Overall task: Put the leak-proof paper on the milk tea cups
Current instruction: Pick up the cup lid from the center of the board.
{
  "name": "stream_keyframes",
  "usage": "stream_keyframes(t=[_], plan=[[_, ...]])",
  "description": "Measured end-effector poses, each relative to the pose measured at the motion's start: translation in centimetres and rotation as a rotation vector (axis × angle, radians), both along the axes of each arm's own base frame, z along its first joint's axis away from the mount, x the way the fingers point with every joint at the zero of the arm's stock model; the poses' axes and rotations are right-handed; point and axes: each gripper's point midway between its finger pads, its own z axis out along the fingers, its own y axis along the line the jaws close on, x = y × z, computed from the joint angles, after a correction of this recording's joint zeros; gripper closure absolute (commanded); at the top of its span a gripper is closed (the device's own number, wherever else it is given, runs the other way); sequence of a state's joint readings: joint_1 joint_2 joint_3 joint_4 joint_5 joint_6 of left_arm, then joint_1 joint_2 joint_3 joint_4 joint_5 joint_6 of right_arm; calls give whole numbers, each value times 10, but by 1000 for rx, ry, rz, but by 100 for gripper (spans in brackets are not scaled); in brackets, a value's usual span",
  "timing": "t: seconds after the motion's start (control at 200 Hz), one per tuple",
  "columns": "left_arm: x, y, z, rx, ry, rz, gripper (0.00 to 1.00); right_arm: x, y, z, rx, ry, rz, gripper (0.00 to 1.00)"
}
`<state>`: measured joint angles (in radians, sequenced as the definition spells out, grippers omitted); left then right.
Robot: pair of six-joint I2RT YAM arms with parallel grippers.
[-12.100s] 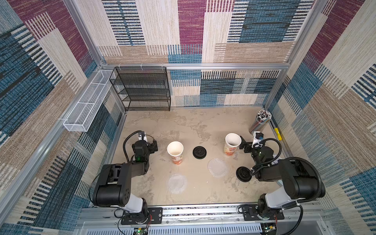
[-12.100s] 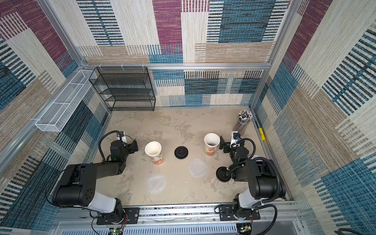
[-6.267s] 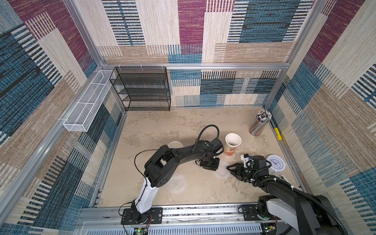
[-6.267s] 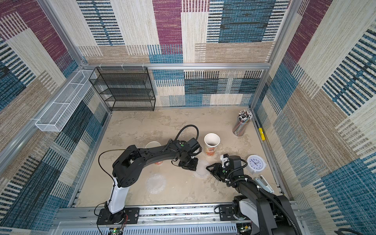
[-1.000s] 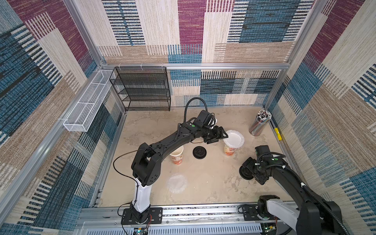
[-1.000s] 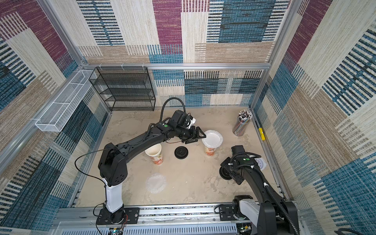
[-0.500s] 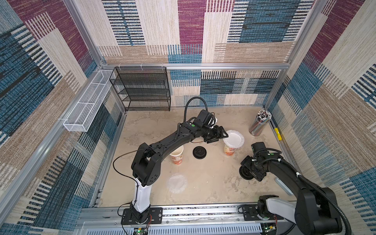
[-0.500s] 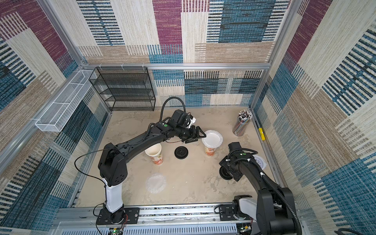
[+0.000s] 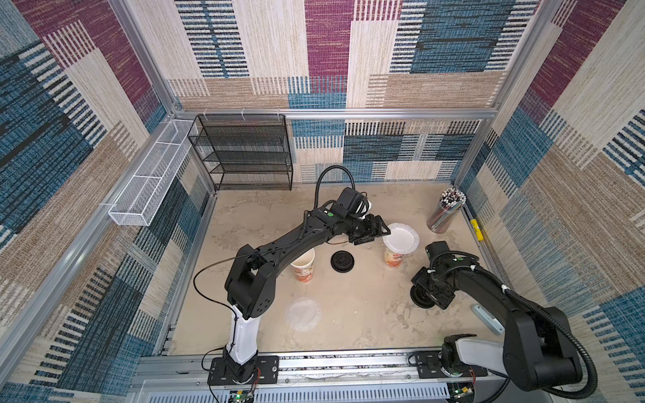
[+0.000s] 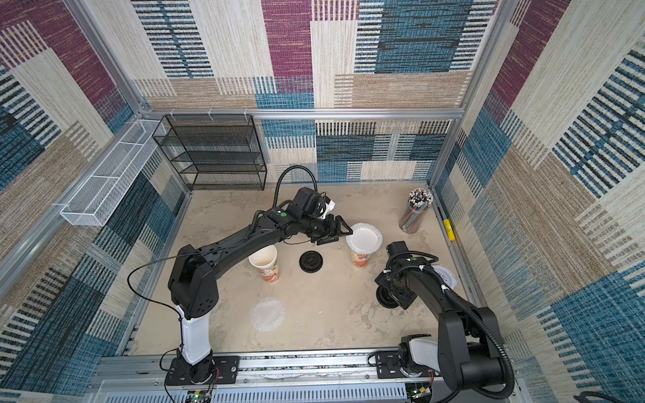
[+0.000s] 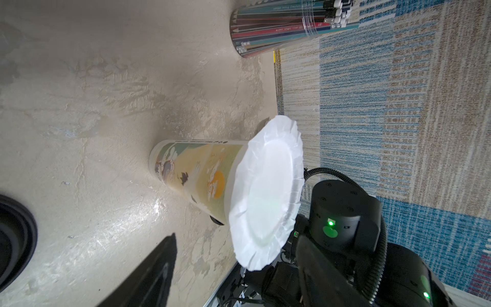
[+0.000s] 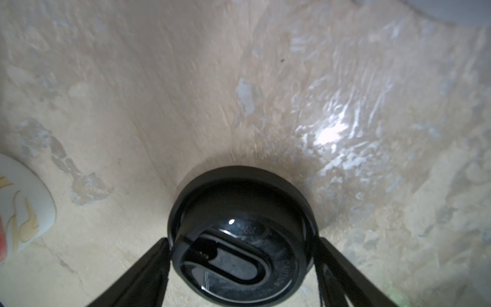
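While the left claw [image 9: 378, 232] stands spread and empty, one leak-proof paper disc [image 9: 400, 238] covers the milk tea cup [image 9: 393, 257] just ahead of it. The second cup [image 9: 303, 267] stands uncovered behind that claw, beside its arm; the second disc [image 9: 303, 314] lies flat on the desk [image 9: 359, 314], well apart from both claws. The right claw [image 12: 243, 240] straddles a black lid [image 12: 239, 202]; whether it pinches cannot be told.

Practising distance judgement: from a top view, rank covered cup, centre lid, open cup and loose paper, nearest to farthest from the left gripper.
1. Covered cup, right beside the left gripper.
2. Centre lid, mid-table.
3. Open cup, left of the lid.
4. Loose paper, toward the front edge.
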<state>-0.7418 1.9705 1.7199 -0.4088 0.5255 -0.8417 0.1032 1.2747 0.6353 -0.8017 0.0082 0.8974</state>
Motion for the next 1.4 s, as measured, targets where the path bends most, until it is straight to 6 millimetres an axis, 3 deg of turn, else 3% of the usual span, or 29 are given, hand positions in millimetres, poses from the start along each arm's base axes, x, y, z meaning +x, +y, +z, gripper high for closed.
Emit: stream_keyframes(t=[0.561,0.932,1.147,1.277,1.398], plan=[[5,4,1,-1,0,12,26,1,-4,-9,-32,37,-11,24],[8,1,5,-10,-9,11,26,0,-7,4,-45,23,-17,32],[10,0,11,-19,-26,6,25,5,-20,51,-113,-67,-59,34],[10,0,14,-24,-31,6,25,18,-31,104,-166,-179,-75,37],[11,-1,17,-27,-38,4,25,42,-35,163,-217,-299,-1,40]])
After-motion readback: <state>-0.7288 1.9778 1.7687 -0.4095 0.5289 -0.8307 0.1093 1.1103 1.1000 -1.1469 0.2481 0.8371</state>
